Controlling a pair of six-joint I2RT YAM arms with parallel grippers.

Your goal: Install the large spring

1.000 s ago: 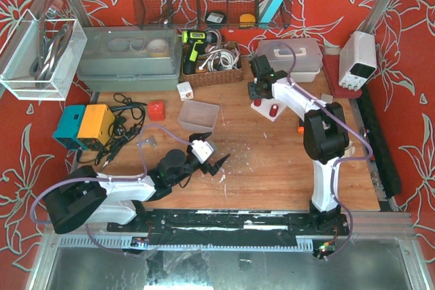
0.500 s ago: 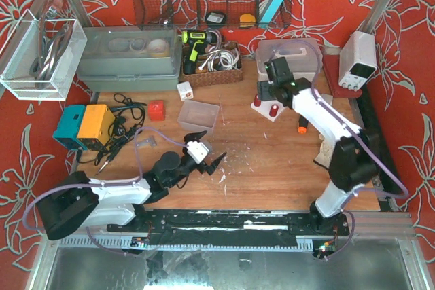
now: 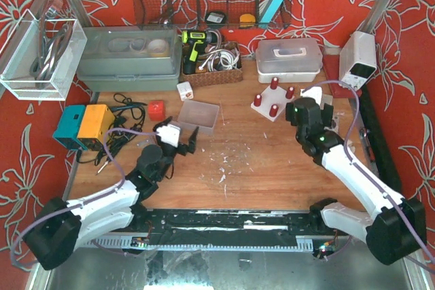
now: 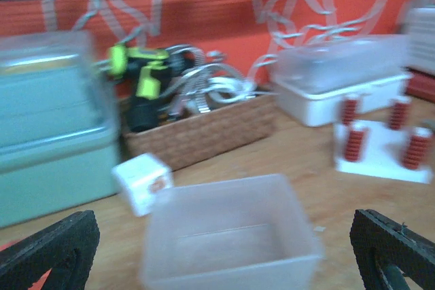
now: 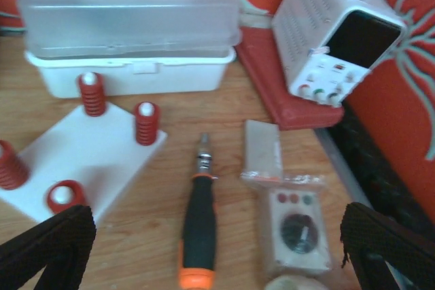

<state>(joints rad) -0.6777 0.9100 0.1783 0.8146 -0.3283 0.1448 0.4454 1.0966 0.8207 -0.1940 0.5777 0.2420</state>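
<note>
A clear tub [image 3: 198, 115] sits mid-table, a white cube [image 3: 184, 90] just behind it; a basket [image 3: 212, 74] at the back holds a drill [image 3: 194, 45] and cables [image 3: 219, 59]; a screwdriver [image 5: 200, 219] lies before a lidded box [image 5: 129, 15], near a power supply [image 5: 326, 39].

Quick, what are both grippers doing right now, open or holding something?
Left gripper: open, holding nothing.
Right gripper: open, holding nothing.

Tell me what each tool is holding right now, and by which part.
Nothing is held. The left tool and the right tool both stand open and empty; the red springs sit on the white base.
</note>
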